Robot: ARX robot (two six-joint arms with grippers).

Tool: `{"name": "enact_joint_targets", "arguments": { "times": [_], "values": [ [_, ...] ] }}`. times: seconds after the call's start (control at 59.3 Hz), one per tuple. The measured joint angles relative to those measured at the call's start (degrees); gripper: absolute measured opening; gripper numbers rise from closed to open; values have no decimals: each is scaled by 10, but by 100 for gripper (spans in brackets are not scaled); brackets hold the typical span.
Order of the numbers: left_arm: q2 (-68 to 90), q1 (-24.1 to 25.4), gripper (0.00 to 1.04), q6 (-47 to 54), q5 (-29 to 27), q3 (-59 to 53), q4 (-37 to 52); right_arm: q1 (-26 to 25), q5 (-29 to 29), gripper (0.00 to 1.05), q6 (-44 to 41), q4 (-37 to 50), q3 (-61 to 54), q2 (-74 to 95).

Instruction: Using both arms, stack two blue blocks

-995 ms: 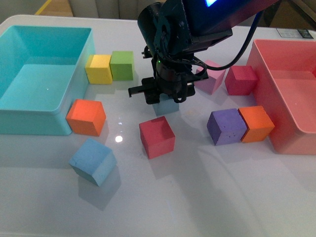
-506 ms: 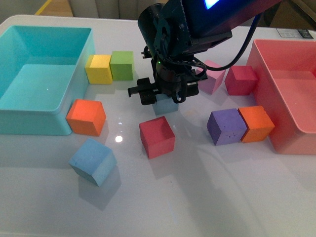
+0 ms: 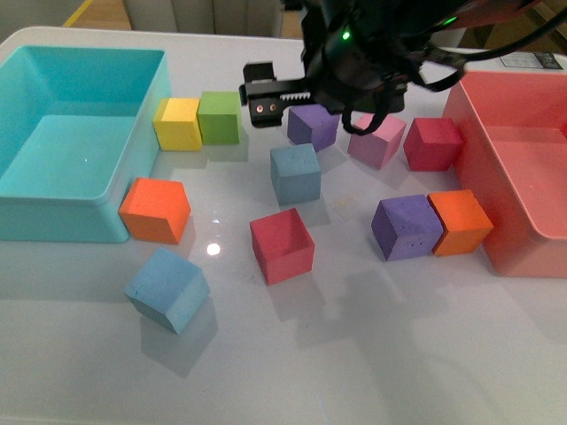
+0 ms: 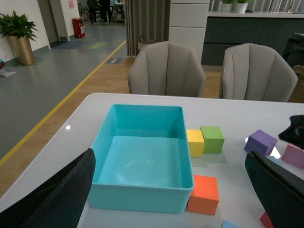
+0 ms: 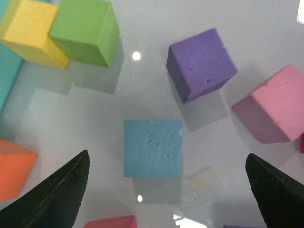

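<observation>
One blue block [image 3: 295, 173] stands on the white table in the middle, free and uncovered. It shows from above in the right wrist view [image 5: 153, 147]. My right gripper [image 3: 270, 99] hangs open above and behind it, touching nothing; in its own view [image 5: 166, 190] the two dark fingertips [image 5: 61, 190] stand wide apart on either side of the block. The second blue block [image 3: 166, 289] lies tilted at the front left; only its corner shows in the left wrist view [image 4: 232, 224]. My left gripper [image 4: 166, 199] is open, high over the table, and out of the front view.
A turquoise bin [image 3: 133, 190] stands at the left, a pink bin [image 3: 469, 133] at the right. Yellow [image 3: 178, 123], green [image 3: 220, 117], orange [image 3: 155, 210], red [image 3: 282, 245], purple [image 3: 406, 227] and pink [image 3: 376, 139] cubes lie around the middle blue block.
My right gripper has lifted up and back from the middle blue block. The block, earlier mostly hidden under the gripper, now stands free on the table.
</observation>
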Motion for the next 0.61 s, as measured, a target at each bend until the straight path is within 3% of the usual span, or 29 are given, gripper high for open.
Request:
{"name": "enact_joint_targets", "arguments": {
  "times": [0.388,0.455,0.506,0.607],
  "values": [
    [0,0,96,0,0,0,0,24,35,96,19,135,-315,-325],
    [0,0,96,0,0,0,0,26,128,86,-11,283,-366,-326],
    [0,0,96,0,0,0,0,16,161,78,-35,398,-418,-328],
    [0,0,96,0,-1,0,0,-23,149,60,-56,523,-511,-365]
  ]
}}
